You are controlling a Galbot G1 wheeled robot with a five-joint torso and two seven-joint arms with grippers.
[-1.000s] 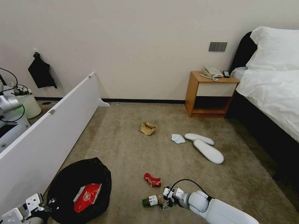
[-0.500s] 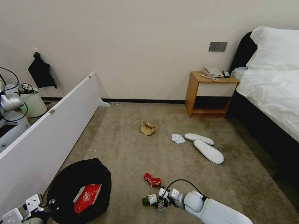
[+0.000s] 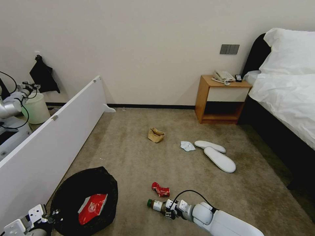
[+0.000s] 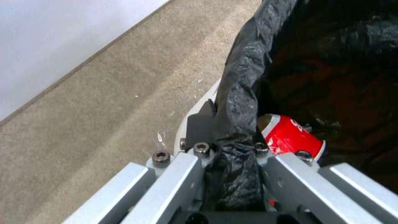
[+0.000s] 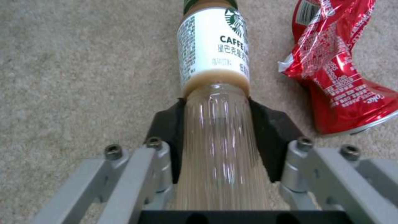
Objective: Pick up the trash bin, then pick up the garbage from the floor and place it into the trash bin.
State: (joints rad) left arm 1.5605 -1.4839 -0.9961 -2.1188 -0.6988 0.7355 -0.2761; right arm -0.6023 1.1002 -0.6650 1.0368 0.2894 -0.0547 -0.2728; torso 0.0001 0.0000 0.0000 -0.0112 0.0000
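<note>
Right gripper [image 3: 168, 209] sat low at bottom centre of the head view, jaws pinching the green-capped bottle [image 3: 157, 205] around its clear ribbed lower body; right wrist view confirmed both pads pressed against the bottle [image 5: 215, 93] sides, cap pointing away from the gripper. Bottle was roughly horizontal, close over the floor [image 3: 137, 157]; couldn't tell whether it touched the carpet. Crushed red can [image 3: 160, 189] lay on the carpet just beside the bottle, slightly above it in frame, not touching.

Left gripper [image 3: 49, 218] was at bottom left, jaws clamped on the trash bin [image 3: 70, 193] rim: left wrist view showed one finger outside the white wall, the other inside, black liner bunched between them. Red-white snack packet [image 3: 93, 207] lay inside the bin.

Remaining litter, mid frame: brown paper bag [image 3: 156, 134], crumpled white tissue [image 3: 187, 146], and two white slippers [image 3: 215, 154] side by side just right of the tissue. All on carpet, well apart from both grippers.

White panel [image 3: 49, 144] ran along the left, beside the bin.
</note>
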